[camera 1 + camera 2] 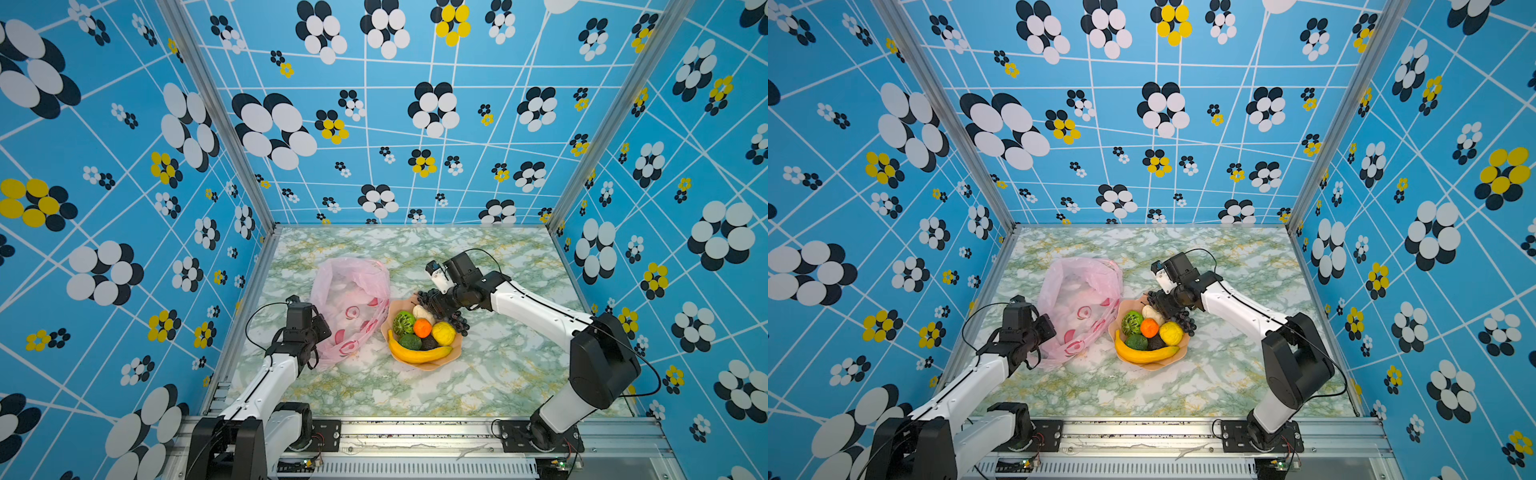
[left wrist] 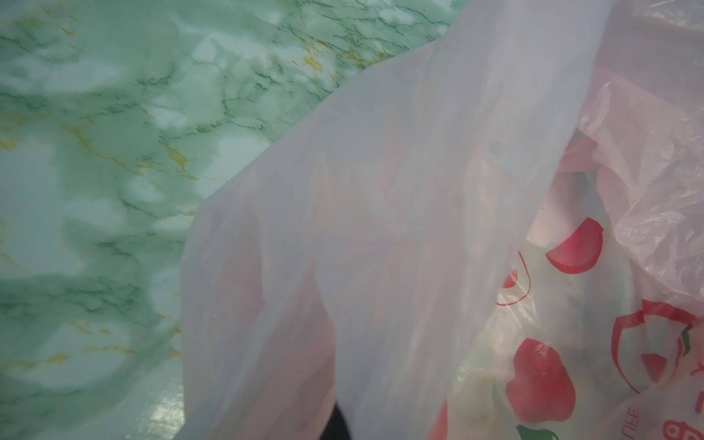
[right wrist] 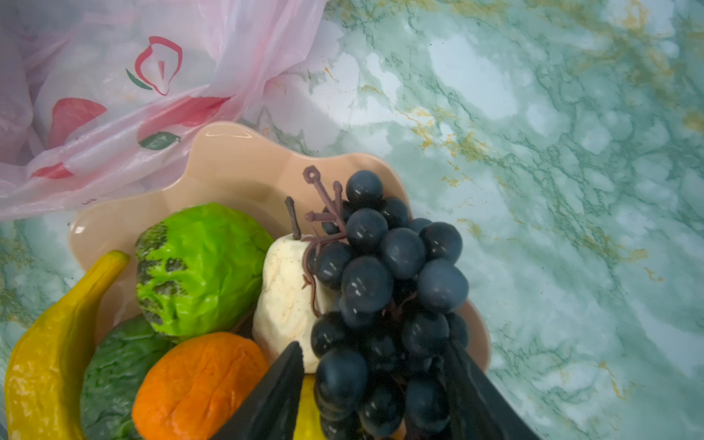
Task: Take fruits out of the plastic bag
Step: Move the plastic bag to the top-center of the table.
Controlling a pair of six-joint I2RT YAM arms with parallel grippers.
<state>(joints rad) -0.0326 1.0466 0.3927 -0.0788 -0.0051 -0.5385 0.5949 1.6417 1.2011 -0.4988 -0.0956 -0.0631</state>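
- Spreading wall to wall, the green-marbled tabletop [image 1: 498,374] carries everything here.
- The left arm [image 1: 266,382] reaches in to the left edge of the bag. The left fingers [image 1: 308,352] are closed, and the bag's film is drawn taut right up to them, so they look pinched on it.
- The right arm [image 1: 536,311] stretches over the far side of the plate. The right fingers [image 3: 274,396] stand apart with the grapes between them. I cannot tell whether they press on the bunch.
- The plastic bag [image 1: 349,299], pink, crinkly and printed with red, lies on the tabletop with its side against the plate's rim.
- The peach scalloped plate [image 1: 455,353] sits just beside the bag and holds the fruits in a heap.
- The banana [image 1: 417,353] curves along the plate's near edge.
- The grape bunch [image 3: 381,285] is draped over the far rim, against the pear.
- The lemon [image 1: 444,332] sits beside the orange.
- The green kiwi half [image 1: 404,322] is on the bag side of the plate.
- The orange [image 1: 422,327] sits in the middle of the heap.
- The lime [image 1: 410,341] and the avocado [image 1: 429,343] rest against the banana.
- The pale pear [image 3: 285,297], stem up, is wedged between the kiwi half and the grapes.
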